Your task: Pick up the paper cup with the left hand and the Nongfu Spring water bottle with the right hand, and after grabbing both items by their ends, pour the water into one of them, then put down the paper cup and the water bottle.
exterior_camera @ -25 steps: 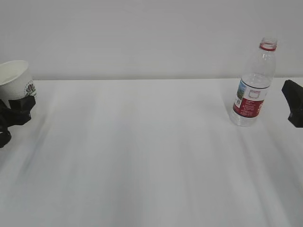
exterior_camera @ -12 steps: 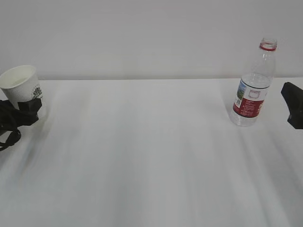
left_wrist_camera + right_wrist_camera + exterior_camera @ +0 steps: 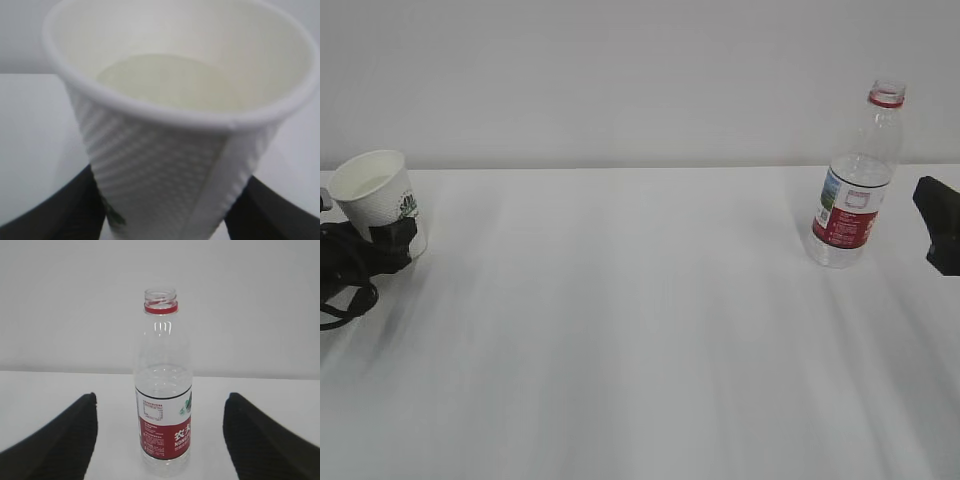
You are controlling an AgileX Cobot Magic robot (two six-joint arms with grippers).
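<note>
While the paper cup [image 3: 180, 135] sits clenched between the two fingers [image 3: 55, 210] of my left hand [image 3: 360, 255], I judge the step is setting it down on the table [image 3: 640, 330]. The fingers grip low on its ribbed wall, and the cup leans a little, its rim tipped toward my wrist. Inside lies the water [image 3: 165, 80], faintly yellowish, its level well below the rim. To do this well I should bring the cup upright, lower until its base rests flat, and only then loosen the fingers, drawing straight back so neither one drags the wall.

Farther off, my right hand [image 3: 942, 222] is released, its fingers spread wide with nothing between them. The Nongfu Spring water bottle [image 3: 163, 390] stands upright on the table just ahead of that hand, centred in the gap but apart from both fingers, uncapped and looking nearly empty.
</note>
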